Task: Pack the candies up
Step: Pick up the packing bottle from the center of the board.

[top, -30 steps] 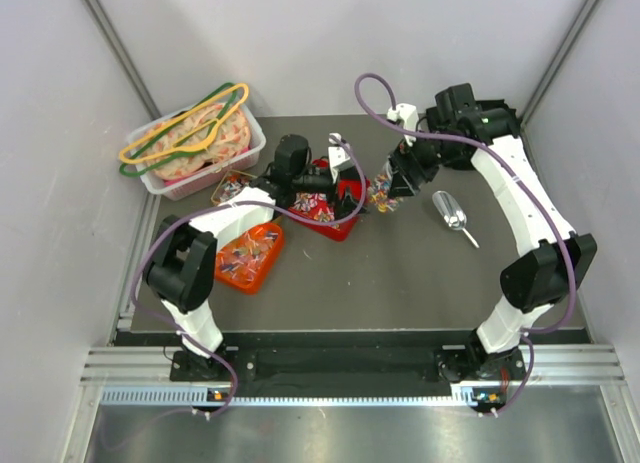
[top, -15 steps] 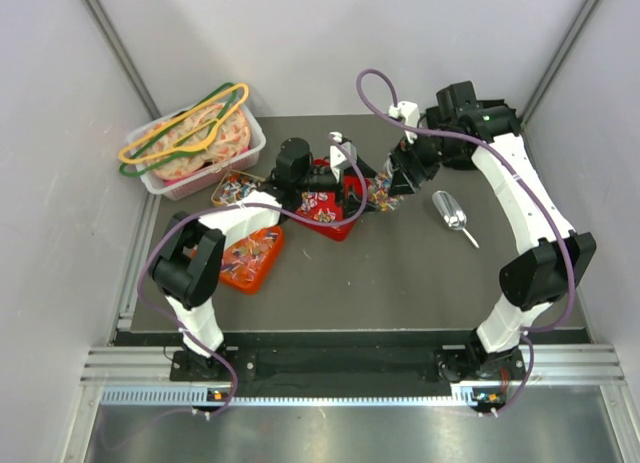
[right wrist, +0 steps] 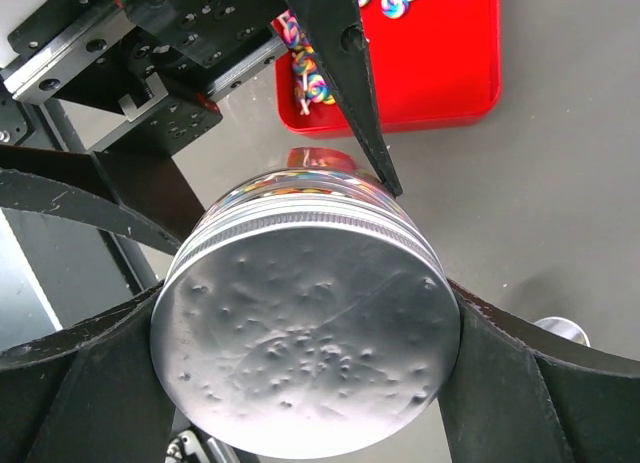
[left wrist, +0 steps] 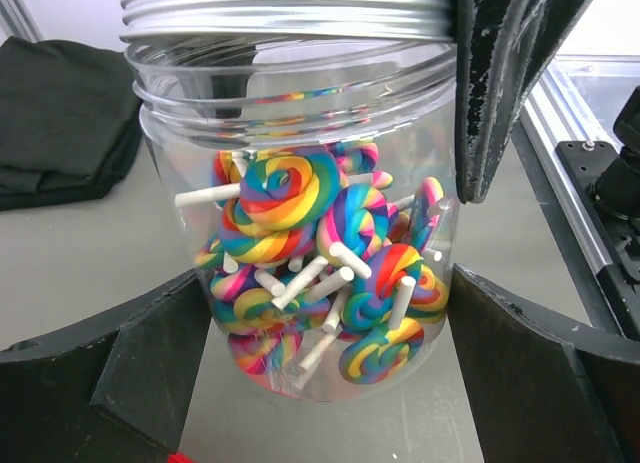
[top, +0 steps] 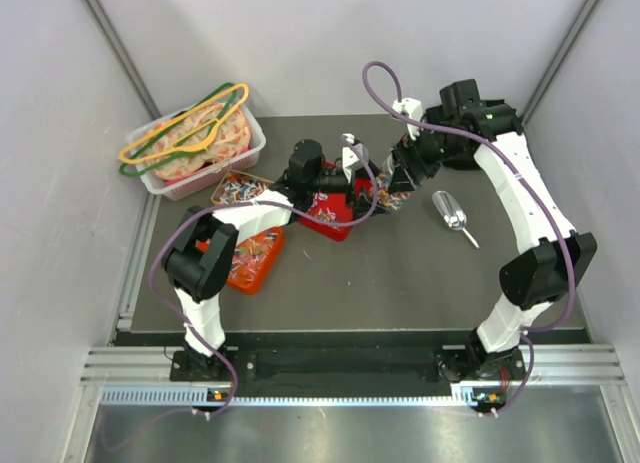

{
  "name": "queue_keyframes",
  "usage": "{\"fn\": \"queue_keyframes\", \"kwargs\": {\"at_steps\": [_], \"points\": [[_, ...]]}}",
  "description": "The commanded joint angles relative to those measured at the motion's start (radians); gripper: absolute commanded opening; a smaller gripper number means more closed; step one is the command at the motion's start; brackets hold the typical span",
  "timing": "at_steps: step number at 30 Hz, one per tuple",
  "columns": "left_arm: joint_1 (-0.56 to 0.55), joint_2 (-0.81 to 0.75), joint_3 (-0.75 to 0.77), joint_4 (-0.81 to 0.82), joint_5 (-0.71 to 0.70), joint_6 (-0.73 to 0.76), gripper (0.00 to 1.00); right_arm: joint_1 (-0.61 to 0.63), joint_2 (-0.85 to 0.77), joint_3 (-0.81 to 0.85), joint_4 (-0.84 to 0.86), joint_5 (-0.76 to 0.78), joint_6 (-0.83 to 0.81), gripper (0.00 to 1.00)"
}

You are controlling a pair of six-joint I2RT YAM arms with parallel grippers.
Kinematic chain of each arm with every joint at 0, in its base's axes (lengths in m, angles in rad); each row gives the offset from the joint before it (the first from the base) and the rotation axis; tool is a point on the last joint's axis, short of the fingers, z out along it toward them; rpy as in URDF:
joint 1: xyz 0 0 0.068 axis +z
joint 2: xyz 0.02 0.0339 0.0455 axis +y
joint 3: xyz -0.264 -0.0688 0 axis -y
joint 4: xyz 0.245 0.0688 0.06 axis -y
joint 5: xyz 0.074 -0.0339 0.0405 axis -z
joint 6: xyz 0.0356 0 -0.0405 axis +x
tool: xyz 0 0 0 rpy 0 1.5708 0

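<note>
**Jar gripped by its lid; second hand not yet closed on the body**

The bench carries the work. A red tray lies just beyond the right hand with a few loose candies on it. A metal scoop lies to that hand's outer side, apart from both hands.

The clear plastic jar sits between the two hands. The right hand is clenched from above on the silver screw lid, with a finger against each side of the rim. The left hand is released, its fingers spread wide on either side of the jar's body. Whether they touch the wall cannot be told.

The candies, rainbow swirl lollipops on white sticks, fill the lower part of the jar, between the left hand's fingers and beneath the right hand.

Assessment: the step in hand is bringing the jar into a two-hand hold. The next move calls for the left hand to close squarely on the body below the thread, so that the right hand can turn the lid. Whether the lid is to be tightened or loosened cannot be told. The smooth wall may turn in a light grip.
</note>
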Motion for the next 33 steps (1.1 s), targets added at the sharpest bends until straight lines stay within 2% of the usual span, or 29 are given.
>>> {"fn": "queue_keyframes", "kwargs": {"at_steps": [1, 11, 24, 29, 33], "points": [[-0.020, 0.022, 0.072, 0.069, 0.001, -0.057, 0.99, -0.005, -0.035, -0.014, 0.127, -0.103, 0.025, 0.49], [-0.020, 0.057, 0.158, 0.106, -0.019, -0.123, 0.99, -0.003, -0.039, -0.056, 0.187, -0.119, 0.065, 0.49], [-0.020, 0.048, 0.133, 0.079, 0.002, -0.124, 0.98, -0.005, -0.035, -0.005, 0.176, -0.132, 0.077, 0.49], [-0.020, 0.043, 0.159, -0.030, 0.005, -0.077, 0.85, -0.003, -0.033, -0.013, 0.172, -0.129, 0.073, 0.50], [-0.015, 0.033, 0.160, -0.076, 0.004, -0.045, 0.80, -0.005, -0.033, -0.019, 0.173, -0.123, 0.071, 0.52]]}}
